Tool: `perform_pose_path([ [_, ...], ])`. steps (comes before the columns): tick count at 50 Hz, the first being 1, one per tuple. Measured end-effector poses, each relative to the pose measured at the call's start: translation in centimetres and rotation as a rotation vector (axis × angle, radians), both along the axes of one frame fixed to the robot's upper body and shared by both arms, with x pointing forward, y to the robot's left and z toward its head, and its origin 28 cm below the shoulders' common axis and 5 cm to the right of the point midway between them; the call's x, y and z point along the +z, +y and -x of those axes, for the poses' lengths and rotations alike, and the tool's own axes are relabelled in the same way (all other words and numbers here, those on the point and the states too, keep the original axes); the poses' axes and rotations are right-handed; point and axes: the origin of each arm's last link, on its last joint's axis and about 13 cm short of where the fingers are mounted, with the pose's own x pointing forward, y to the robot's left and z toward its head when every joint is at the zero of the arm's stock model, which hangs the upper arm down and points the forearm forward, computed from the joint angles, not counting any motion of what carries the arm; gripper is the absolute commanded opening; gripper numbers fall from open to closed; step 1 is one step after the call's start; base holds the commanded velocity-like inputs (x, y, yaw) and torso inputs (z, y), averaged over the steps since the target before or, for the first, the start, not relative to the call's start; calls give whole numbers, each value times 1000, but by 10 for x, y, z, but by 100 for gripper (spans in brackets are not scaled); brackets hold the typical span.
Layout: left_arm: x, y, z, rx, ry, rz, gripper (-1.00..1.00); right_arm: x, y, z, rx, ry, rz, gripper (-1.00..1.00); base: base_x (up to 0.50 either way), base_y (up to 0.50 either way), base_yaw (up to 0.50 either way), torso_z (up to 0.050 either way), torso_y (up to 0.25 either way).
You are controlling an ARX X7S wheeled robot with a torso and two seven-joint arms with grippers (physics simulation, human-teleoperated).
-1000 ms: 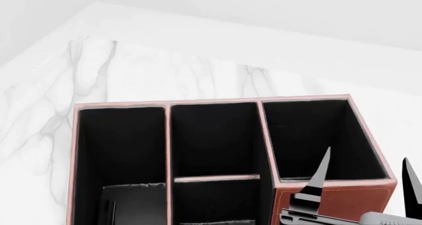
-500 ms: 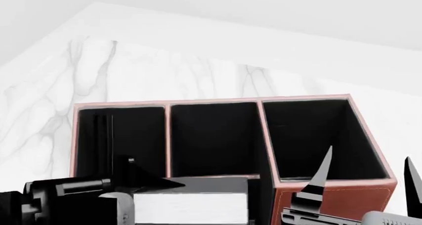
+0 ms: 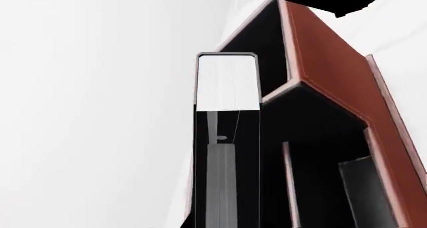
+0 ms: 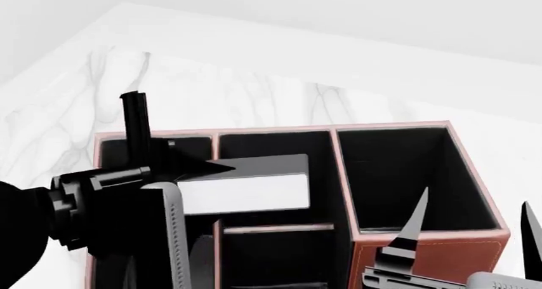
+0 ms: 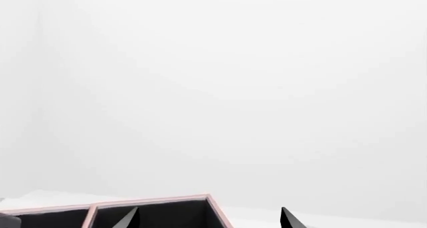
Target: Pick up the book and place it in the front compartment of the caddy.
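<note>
I've got the left gripper (image 4: 182, 174) clamped on the book (image 4: 241, 190), fingers pinched on its spine end w/ the white page edges facing me. Book is held level, above the caddy (image 4: 423, 254), over the middle column of compartments, roughly above the divider btwn back and front middle cells. In the left wrist view the book (image 3: 227, 82) sticks out past the fingers, w/ the caddy (image 3: 333, 72) wall right beside it; can't tell if they touch. Right gripper (image 4: 470, 228) sits by the caddy's front right corner, its two fingertips spread wide apart, nothing btwn them. Caddy stands on the white marble desk (image 4: 212, 92), nearer my edge; the far-left corner is bare marble.
</note>
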Motion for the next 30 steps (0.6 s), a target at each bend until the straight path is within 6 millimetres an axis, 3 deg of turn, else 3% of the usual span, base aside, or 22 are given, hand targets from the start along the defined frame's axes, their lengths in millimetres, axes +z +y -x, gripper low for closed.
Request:
perform_pose_path([
  [30,-13,-7,-33,-3,79,70,-100,0,-1,-2,-5,-1,-4,100,0,0,0,0,1],
])
